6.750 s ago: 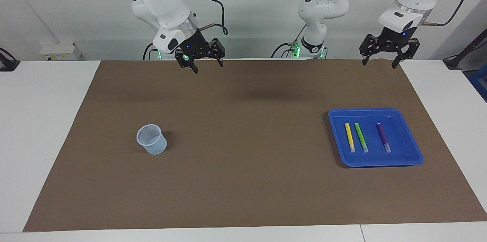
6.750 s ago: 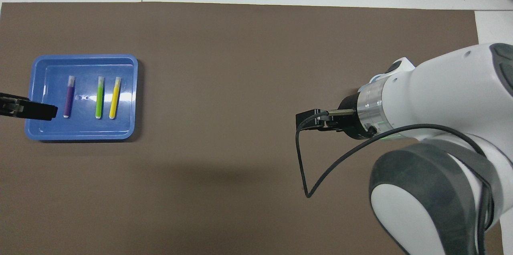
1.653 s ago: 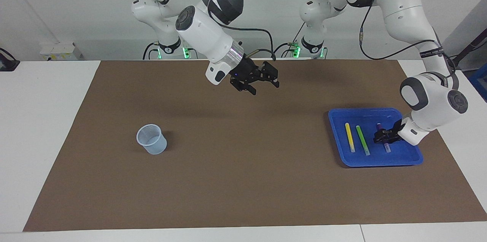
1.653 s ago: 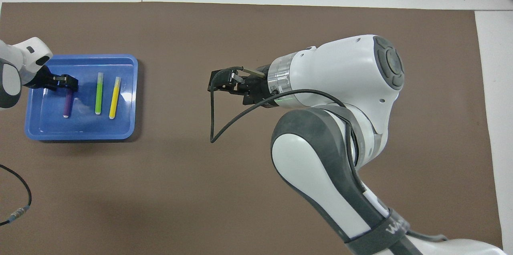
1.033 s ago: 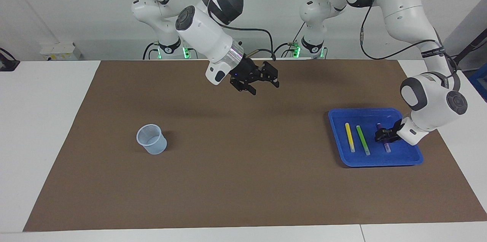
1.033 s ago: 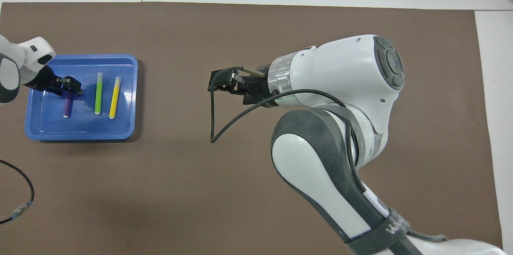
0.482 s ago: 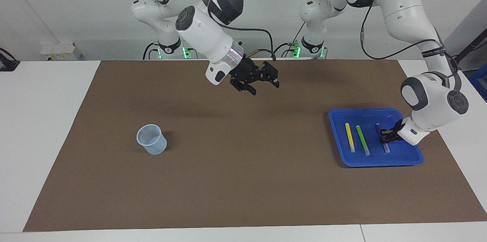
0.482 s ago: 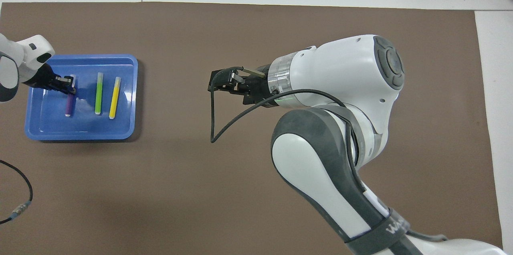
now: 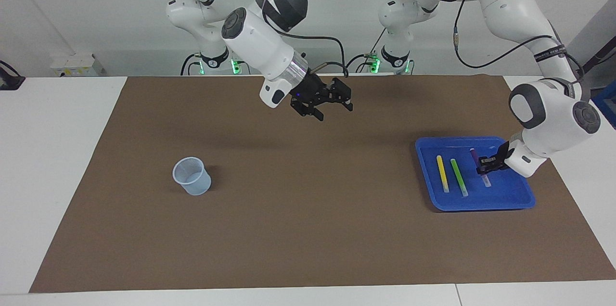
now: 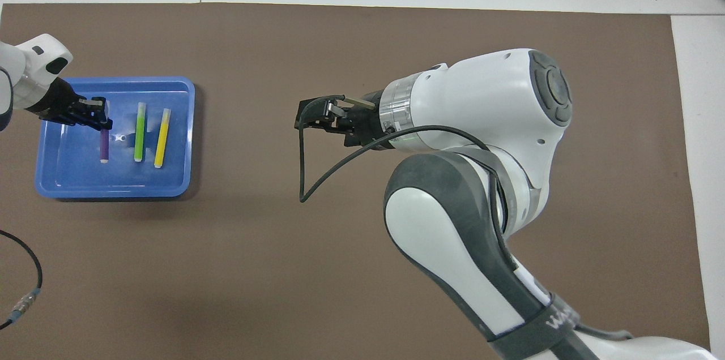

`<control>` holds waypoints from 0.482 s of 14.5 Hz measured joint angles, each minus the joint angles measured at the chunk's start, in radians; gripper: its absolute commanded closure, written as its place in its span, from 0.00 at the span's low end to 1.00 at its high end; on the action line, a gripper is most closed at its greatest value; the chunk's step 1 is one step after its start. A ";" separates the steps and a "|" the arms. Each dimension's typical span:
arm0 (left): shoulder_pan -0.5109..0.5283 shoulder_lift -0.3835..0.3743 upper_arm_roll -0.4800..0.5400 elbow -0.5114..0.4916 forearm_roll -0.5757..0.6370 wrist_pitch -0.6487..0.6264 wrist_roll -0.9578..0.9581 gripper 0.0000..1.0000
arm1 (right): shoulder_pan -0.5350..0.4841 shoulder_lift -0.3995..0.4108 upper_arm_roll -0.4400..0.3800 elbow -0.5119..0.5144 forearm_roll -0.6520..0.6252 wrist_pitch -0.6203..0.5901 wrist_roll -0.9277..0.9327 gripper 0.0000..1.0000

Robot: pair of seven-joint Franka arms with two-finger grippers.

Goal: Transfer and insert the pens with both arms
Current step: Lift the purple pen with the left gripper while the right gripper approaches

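Purple pen (image 9: 479, 167) now rides clamped in the left gripper (image 9: 487, 163), lifted off the blue tray (image 9: 481, 203) just below it (half a second ago it still lay flat). Handover comes next, I judge; the right gripper (image 9: 332, 102) waits spread over mid-mat.

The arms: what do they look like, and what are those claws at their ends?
Both arms are glossy white, rounded segments with dark grey joint caps and black cables looping alongside. Each ends in a black two-finger gripper: the left gripper and the right gripper. Green lights glow at the bases.
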 measured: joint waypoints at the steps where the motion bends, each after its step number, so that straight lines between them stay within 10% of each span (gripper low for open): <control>1: -0.007 -0.017 -0.001 -0.001 -0.026 -0.044 -0.079 1.00 | 0.000 0.000 -0.001 0.000 0.000 0.001 -0.002 0.00; 7: -0.168 -0.130 -0.007 -0.074 -0.176 -0.164 -0.708 1.00 | 0.004 0.001 -0.001 0.000 0.000 0.015 -0.002 0.01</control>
